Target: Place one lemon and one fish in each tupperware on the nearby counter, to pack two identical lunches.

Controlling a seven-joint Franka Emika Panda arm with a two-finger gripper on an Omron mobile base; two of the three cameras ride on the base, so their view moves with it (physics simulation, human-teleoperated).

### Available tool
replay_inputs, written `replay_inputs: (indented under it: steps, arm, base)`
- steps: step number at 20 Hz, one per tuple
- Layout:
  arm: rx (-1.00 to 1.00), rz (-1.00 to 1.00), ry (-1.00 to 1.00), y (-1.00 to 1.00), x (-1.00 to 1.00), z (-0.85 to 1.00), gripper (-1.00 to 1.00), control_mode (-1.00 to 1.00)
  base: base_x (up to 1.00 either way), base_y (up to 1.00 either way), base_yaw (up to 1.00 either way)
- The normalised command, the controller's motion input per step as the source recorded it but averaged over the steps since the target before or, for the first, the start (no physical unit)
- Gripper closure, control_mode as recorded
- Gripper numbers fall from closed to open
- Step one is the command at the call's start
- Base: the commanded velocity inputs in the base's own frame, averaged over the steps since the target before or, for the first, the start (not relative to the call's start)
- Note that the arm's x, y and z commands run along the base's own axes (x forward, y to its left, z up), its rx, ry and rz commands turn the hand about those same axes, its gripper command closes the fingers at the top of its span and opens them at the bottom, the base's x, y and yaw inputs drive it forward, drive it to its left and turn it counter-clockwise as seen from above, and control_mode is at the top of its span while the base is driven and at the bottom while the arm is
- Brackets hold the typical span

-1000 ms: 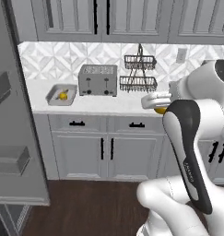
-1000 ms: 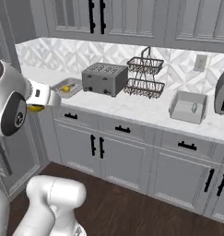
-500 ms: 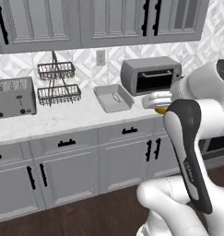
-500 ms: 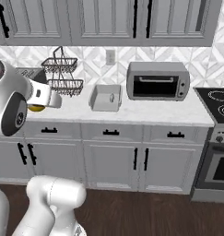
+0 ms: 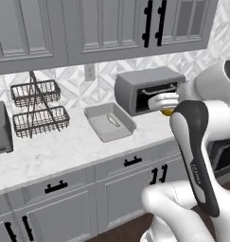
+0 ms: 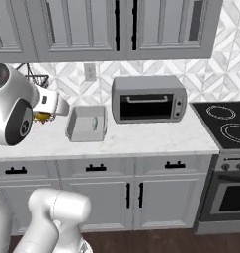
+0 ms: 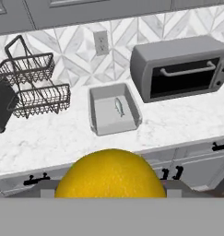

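Tool (image 5: 167, 108) closed on a lemon (image 7: 110, 173), held above the tabletop's (image 7: 49, 138) front edge. Beyond it, a tupperware (image 7: 114, 110) sits mid-tabletop with one slender pale fish (image 7: 119, 106) inside. A toaster oven (image 7: 182, 69) and a two-tier wire basket (image 7: 34, 87) flank it against the back wall.

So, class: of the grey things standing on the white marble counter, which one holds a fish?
The shallow light-grey rectangular tupperware tray, open-topped, between the wire baskets and the boxy grey toaster oven: a small silvery fish lies inside it.
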Motion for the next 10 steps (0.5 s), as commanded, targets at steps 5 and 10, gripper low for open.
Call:
replay_inputs:
  steps: [5,10]
  arm:
    - [0.00,0.00,0.00,0.00,0.00,0.00,1.00,1.00]
    - [0.00,0.00,0.02,0.00,0.00,-0.12,1.00,-1.00]
  base:
    - [0.82,0.17,0.00]
    - [0.21,0.00,0.00]
